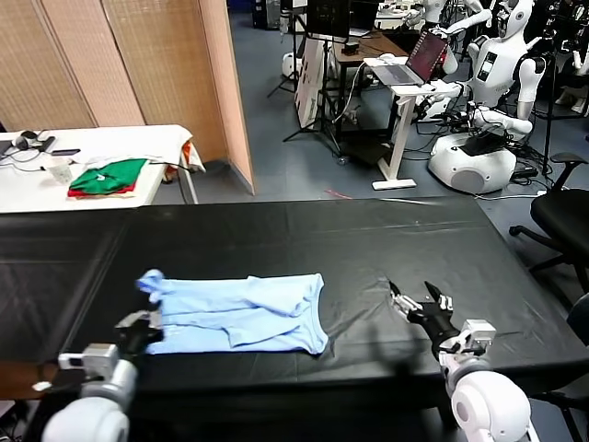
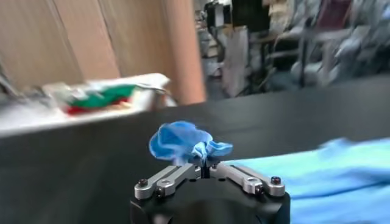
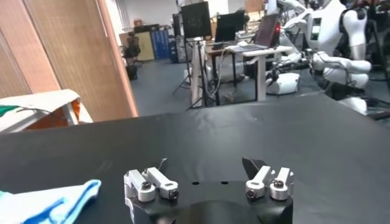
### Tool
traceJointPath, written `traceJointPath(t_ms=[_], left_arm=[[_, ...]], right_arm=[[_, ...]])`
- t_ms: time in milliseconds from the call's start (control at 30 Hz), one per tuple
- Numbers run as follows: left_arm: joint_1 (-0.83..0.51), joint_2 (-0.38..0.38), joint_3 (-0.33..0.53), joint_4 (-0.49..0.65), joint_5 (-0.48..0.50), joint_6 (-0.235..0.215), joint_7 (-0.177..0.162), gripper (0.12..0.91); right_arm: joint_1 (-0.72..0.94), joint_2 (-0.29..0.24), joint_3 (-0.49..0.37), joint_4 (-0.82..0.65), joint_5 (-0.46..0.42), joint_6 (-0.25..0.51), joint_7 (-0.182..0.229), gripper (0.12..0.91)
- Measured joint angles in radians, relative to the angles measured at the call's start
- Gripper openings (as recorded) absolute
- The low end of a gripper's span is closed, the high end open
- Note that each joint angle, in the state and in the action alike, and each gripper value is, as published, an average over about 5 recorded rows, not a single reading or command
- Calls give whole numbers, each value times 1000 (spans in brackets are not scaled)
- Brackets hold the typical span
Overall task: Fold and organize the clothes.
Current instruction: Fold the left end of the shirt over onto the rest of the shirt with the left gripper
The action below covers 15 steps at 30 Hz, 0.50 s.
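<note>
- While clamped on the T-shirt (image 1: pixel 244 313) sleeve near the tabletop's (image 1: pixel 304 226) front-left edge, left gripper (image 2: pixel 206 168): lift gently, carry the fold across evenly.
- Right gripper (image 1: pixel 419 302): spread wide, empty, front-right; hold clear.

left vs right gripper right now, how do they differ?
Left gripper has its fingers shut on a bunched corner of the blue T-shirt; right gripper has its fingers spread wide and holds nothing. Left sits at the shirt's left end; right hovers over bare black table, apart from the shirt's right edge. Both are low over the table's near side.
</note>
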Motion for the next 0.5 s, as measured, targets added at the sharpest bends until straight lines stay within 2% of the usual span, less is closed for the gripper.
traceJointPath(t_ms=[267, 500], left_arm=[[-61, -120, 196, 7, -16, 17, -23, 173], [-97, -182, 298, 27, -13, 17, -25, 173]], right_arm=[[-47, 38, 16, 9, -31, 15, -9, 907], [-59, 44, 22, 4, -32, 22, -13, 907]])
